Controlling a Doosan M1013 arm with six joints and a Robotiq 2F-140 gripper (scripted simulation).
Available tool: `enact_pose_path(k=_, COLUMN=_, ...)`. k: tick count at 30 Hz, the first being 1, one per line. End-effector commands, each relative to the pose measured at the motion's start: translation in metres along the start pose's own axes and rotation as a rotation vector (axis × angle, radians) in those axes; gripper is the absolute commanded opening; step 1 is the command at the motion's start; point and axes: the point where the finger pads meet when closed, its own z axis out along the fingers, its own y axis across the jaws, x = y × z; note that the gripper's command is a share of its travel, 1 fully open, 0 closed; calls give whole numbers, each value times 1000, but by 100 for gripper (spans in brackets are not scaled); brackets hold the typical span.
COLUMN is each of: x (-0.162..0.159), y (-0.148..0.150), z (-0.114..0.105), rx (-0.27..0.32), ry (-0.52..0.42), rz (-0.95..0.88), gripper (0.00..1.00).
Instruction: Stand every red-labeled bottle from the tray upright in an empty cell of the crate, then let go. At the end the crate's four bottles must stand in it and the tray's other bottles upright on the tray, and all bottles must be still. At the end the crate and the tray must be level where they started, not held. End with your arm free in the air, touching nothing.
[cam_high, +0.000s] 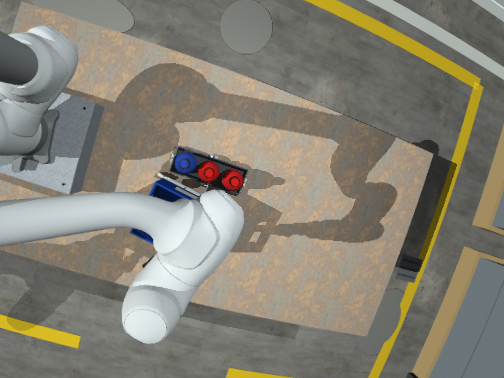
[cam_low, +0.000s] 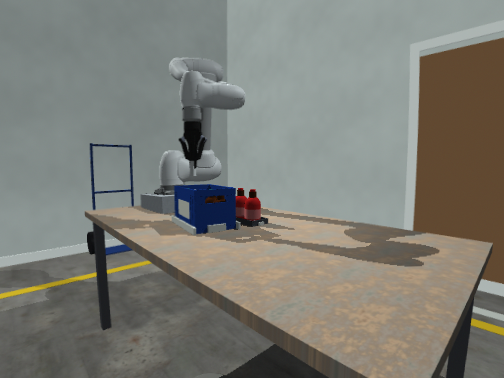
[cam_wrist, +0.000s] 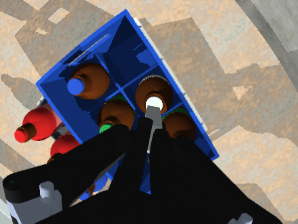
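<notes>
Looking from left to right across the top view, I see the grey base block (cam_high: 75, 145) at the table's left end, then the white arm (cam_high: 100, 215) sweeping over the blue crate (cam_high: 162, 192) and hiding most of it. Just beyond the crate sits the dark tray (cam_high: 243, 172), carrying a blue-capped bottle (cam_high: 184, 162) on its left, a red-capped bottle (cam_high: 208, 172) in the middle and a second red-capped bottle (cam_high: 232, 180) on the right, all three upright.

From the exterior camera, a blue hand truck (cam_low: 111, 170) stands by the wall at far left. To its right the gripper (cam_low: 194, 161) hangs point-down, apart from and above the crate (cam_low: 205, 207), and I read its fingers as pinched fully together with nothing between them. The two red bottles (cam_low: 252, 206) stand on the tray just right of the crate, on the wooden table (cam_low: 325, 270). A brown door (cam_low: 462, 155) fills the right wall.

Through the wrist camera, the red bottles (cam_wrist: 36, 123) show at left outside the crate. Inside the crate (cam_wrist: 107, 39) I count a brown bottle with a blue cap (cam_wrist: 76, 86), one with a green cap (cam_wrist: 105, 127) and one with a white cap (cam_wrist: 153, 103), the last lying directly under the closed fingertips. The upper cell beside the blue-capped bottle shows bare floor.
</notes>
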Motion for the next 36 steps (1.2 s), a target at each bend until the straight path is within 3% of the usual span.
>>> enact_pose_path(k=1, x=0, y=0, z=0, rx=0, ry=0, rz=0, gripper=0)
enact_pose_path(k=16, x=-4, y=-6, z=0, rx=0, ry=0, rz=-5, gripper=0)
enact_pose_path(k=20, x=-57, y=-74, z=0, rx=1, ry=1, rz=-70, gripper=0)
enact_pose_path(k=27, x=-146, y=-151, z=0, rx=0, ry=0, rz=-163, gripper=0)
enact_pose_path(k=28, x=-159, y=-163, z=0, rx=0, ry=0, rz=-163, gripper=38)
enact_pose_path(k=36, x=-168, y=-172, z=0, rx=0, ry=0, rz=-163, gripper=38)
